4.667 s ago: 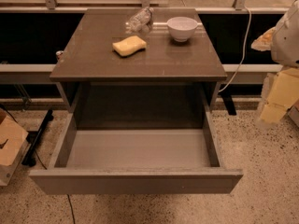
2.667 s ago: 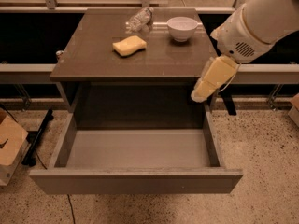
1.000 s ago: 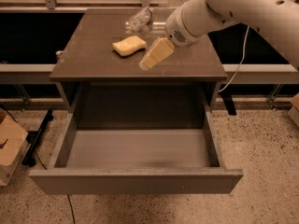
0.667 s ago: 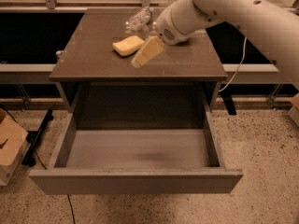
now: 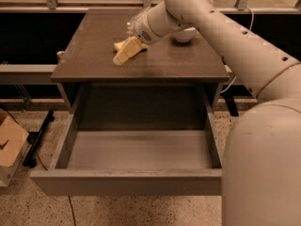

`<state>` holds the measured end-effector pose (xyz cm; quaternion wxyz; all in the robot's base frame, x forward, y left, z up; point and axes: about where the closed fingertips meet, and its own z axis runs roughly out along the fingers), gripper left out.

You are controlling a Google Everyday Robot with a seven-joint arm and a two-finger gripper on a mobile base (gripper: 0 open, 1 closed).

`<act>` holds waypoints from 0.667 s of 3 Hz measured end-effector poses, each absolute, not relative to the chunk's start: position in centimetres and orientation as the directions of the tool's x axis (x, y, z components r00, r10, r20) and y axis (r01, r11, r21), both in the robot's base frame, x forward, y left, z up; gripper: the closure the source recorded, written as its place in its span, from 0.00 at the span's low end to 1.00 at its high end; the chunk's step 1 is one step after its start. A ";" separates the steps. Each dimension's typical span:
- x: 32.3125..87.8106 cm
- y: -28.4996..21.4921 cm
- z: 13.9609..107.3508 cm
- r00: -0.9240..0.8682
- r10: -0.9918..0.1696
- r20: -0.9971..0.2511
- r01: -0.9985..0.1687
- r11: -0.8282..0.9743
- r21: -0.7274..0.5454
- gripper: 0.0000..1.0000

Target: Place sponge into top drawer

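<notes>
The pale-yellow sponge (image 5: 118, 45) lies on the brown cabinet top (image 5: 94, 55), left of centre, and is mostly covered by my gripper. My gripper (image 5: 122, 55) has pale-yellow jaws, reaches in from the right and sits right over the sponge, close to the top. Whether it touches the sponge cannot be told. The top drawer (image 5: 141, 150) is pulled fully open below the cabinet top, and its smooth grey floor is bare. Its flat front panel (image 5: 127, 183) faces me.
A white bowl (image 5: 187, 35) stands on the cabinet top at the back right, partly hidden behind my arm (image 5: 225, 41). A cardboard box (image 5: 9, 145) sits on the speckled floor at the left. A cable hangs at the cabinet's right side.
My arm has swung in from the right across the cabinet top, and the gripper has moved left and back onto the sponge. The sponge, the bowl and the drawer have not moved.
</notes>
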<state>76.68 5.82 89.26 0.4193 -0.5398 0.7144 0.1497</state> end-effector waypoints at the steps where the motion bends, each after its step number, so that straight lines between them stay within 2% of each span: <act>1: 80.5 8.3 87.1 -0.099 -0.591 -0.800 -0.897 0.402 -0.186 0.00; 2: 82.6 9.1 85.8 -0.137 -0.553 -0.822 -0.887 0.437 -0.146 0.00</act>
